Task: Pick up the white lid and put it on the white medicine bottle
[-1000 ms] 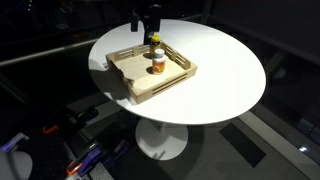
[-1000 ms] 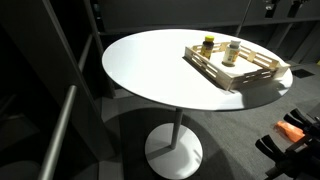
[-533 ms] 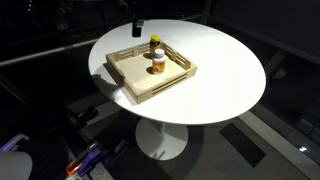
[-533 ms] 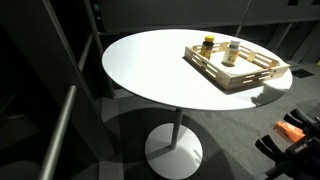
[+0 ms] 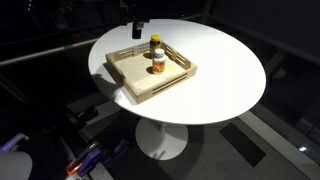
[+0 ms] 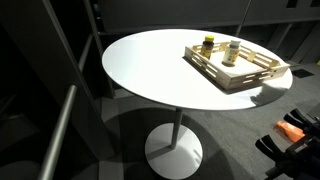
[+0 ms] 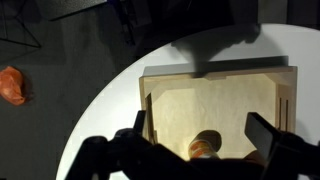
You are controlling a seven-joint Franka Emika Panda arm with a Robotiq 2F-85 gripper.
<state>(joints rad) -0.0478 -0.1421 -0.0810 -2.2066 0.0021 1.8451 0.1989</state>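
Observation:
The white medicine bottle (image 5: 158, 65), short with an orange label band, stands in the wooden tray (image 5: 135, 85). The white lid (image 5: 157, 55) sits on its top. The bottle also shows in an exterior view (image 6: 233, 53). In the wrist view it (image 7: 204, 148) appears at the bottom edge, in shadow. My gripper (image 5: 138, 25) hangs above the tray's far edge, apart from the bottle. In the wrist view my gripper (image 7: 205, 130) is open and empty, its fingers wide apart over the tray (image 7: 210, 95).
A taller dark bottle with a yellow cap (image 5: 155, 44) stands in the tray just behind the white bottle, and shows in an exterior view (image 6: 208, 45). The tray sits near the edge of the round white table (image 5: 220, 70). An orange object (image 7: 12, 85) lies on the floor.
My gripper has risen from just above the bottles and shifted towards the tray's far edge. The bottles and tray have not moved.

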